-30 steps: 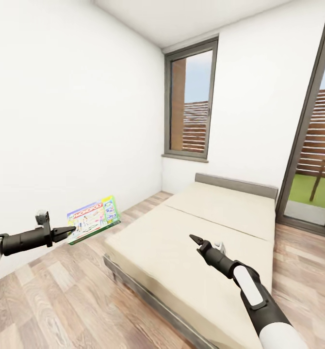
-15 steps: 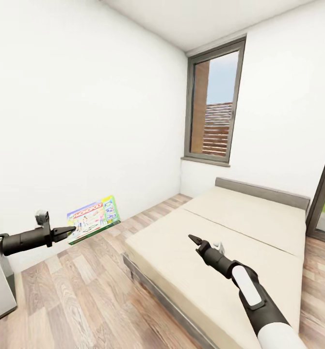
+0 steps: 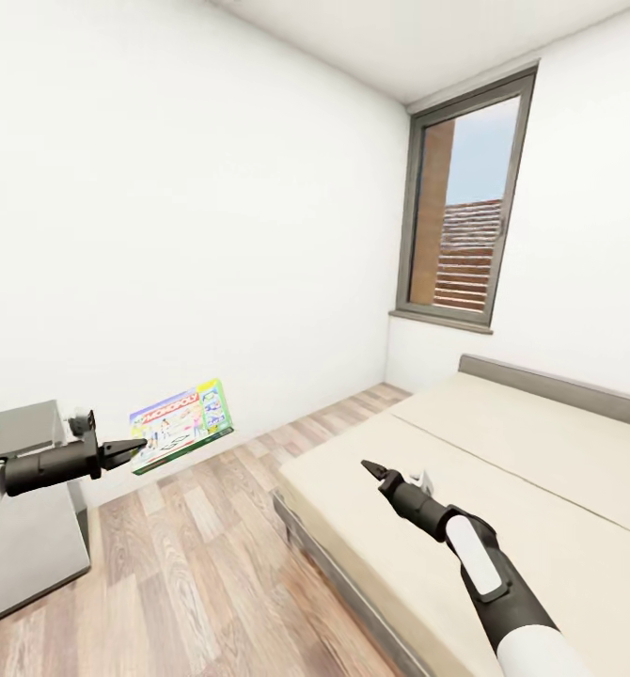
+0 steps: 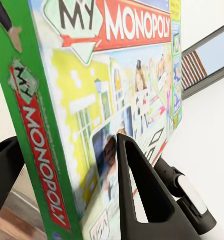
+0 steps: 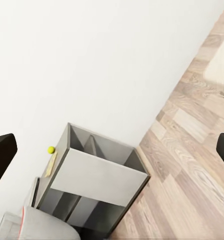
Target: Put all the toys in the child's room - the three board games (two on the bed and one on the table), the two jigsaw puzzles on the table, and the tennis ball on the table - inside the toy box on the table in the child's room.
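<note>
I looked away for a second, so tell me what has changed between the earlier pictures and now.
The view has swung left: the window and bed slid right, and the table came in at the left. That is camera motion. The left pincer stays shut on the board game; the right pincer still hangs over the bed.

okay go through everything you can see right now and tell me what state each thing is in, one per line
left gripper: shut on the board game, held out in the air
board game: off the floor, tilted, clamped at one edge
right gripper: open, holding nothing, above the bed
bed: bare cream mattress
desk: at the wall, one end in view
tennis ball: resting on the desk
window: closed
</note>
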`<state>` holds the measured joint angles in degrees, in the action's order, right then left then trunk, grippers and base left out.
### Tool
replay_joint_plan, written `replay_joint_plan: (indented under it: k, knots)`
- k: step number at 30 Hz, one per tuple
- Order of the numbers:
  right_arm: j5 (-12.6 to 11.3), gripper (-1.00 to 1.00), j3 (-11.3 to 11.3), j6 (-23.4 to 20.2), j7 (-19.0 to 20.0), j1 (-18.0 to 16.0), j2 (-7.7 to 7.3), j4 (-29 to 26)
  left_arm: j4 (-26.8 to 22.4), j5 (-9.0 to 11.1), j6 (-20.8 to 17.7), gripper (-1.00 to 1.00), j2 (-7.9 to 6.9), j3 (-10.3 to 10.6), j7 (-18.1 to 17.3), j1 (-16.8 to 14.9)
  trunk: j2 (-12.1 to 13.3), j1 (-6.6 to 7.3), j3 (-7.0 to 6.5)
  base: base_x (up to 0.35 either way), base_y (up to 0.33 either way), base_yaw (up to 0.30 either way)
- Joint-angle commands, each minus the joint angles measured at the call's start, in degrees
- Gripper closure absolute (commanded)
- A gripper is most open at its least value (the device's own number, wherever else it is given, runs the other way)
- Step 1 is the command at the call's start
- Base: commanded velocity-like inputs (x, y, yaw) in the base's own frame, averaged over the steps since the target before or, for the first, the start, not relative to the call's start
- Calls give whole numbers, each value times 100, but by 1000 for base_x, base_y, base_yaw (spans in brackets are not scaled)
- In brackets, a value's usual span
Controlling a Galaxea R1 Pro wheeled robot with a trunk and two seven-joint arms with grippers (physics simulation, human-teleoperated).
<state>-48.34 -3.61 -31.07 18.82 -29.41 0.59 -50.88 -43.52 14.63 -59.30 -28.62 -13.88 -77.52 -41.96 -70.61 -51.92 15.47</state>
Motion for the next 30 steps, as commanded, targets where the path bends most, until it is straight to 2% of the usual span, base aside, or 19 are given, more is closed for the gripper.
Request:
replay_joint_plan:
  k: [1,30]
  knots:
    - [-8,-100,-26,-49,8,-3,8,-4,1,28,-55,100,-1,-2,-9,-5,37,22,-15,0,0,277]
    - [9,-100,-26,-48,7,-3,13,-1,1,54,-62,100,4,3,-43,-5,1200,659,-637,0,0,274]
